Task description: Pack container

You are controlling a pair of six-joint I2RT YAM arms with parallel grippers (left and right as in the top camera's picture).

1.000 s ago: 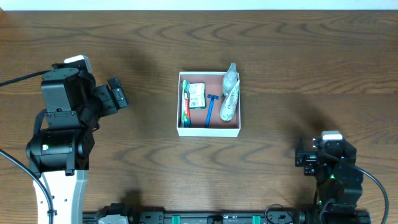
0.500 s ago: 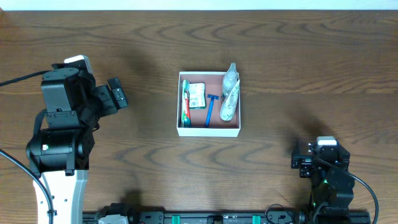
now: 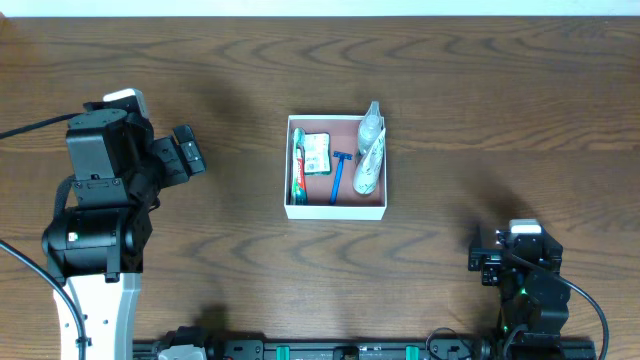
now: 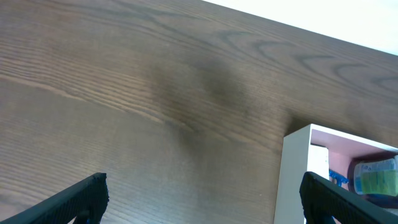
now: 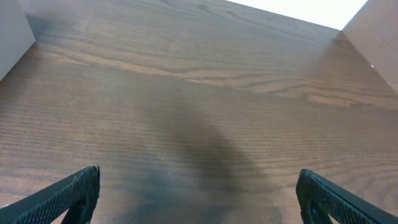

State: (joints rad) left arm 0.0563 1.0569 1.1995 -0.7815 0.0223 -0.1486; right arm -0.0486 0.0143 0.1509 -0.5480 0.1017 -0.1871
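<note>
The container [image 3: 290,170], a shallow white-walled box with a reddish-brown floor, sits at the table's middle. Inside lie a toothpaste tube [image 3: 298,167], a green-and-white packet [image 3: 317,153], a blue razor [image 3: 337,176] and a clear bottle [image 3: 369,148]. My left gripper [image 3: 188,152] is open and empty, well left of the container; its wrist view shows the container's white wall [image 4: 292,174] by the right finger. My right gripper [image 3: 487,260] is open and empty at the front right, over bare wood [image 5: 199,149].
The dark wooden table [image 3: 460,90] stretches around the container. A white wall edge [image 5: 12,28] shows at the far left of the right wrist view. The arm bases stand along the front edge.
The right arm has drawn back slightly toward the front edge and shifted a little left. The left arm and the container's contents have not moved.
</note>
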